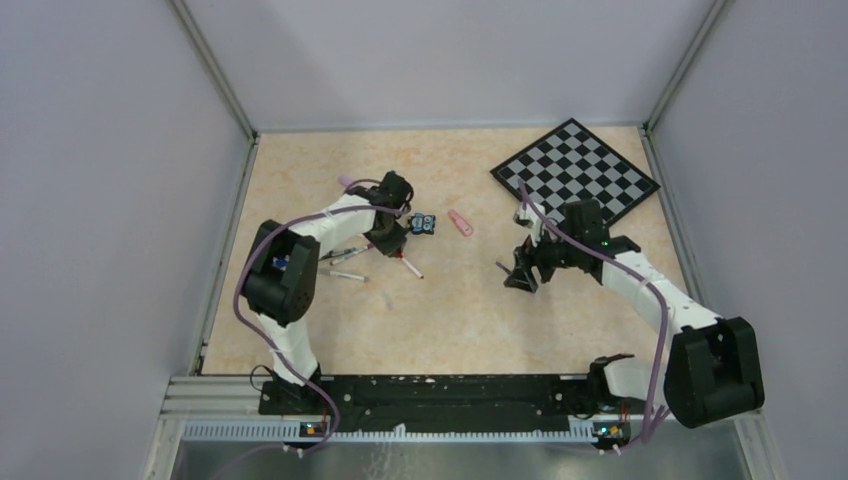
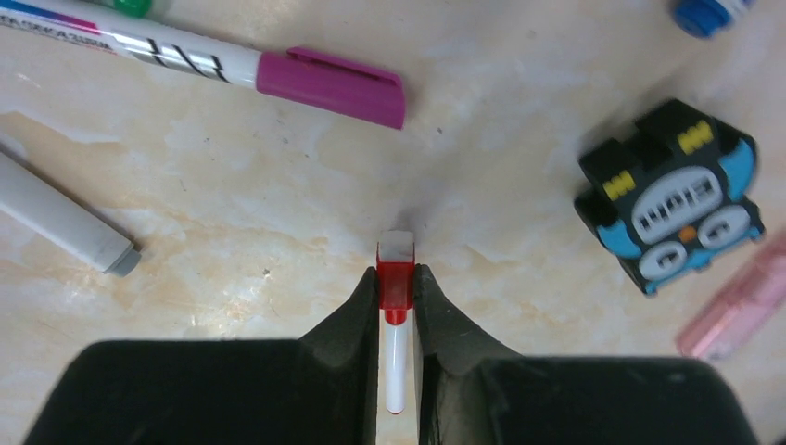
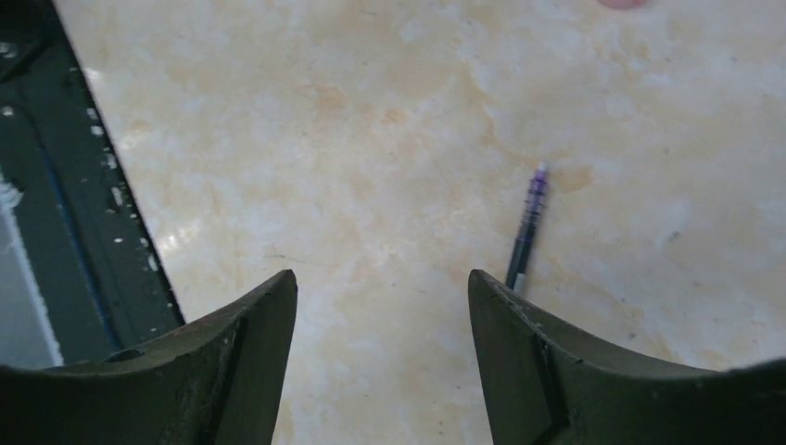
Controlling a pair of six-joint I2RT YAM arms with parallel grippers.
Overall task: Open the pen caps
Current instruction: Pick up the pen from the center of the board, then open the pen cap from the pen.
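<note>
Left wrist: slim red-capped pen [image 2: 396, 320], marbled tabletop [image 2: 232, 250].

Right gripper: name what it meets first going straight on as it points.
Probably only bare tabletop: the open right gripper has nothing straight ahead. The purple pen lies just beside that line; depth is unclear.

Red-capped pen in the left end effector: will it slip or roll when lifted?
Probably light and stiff: the red-capped pen is a slim straight stick. The left end effector pinches its smooth cap, so it may pivot. Set down, its round body would likely roll.
</note>
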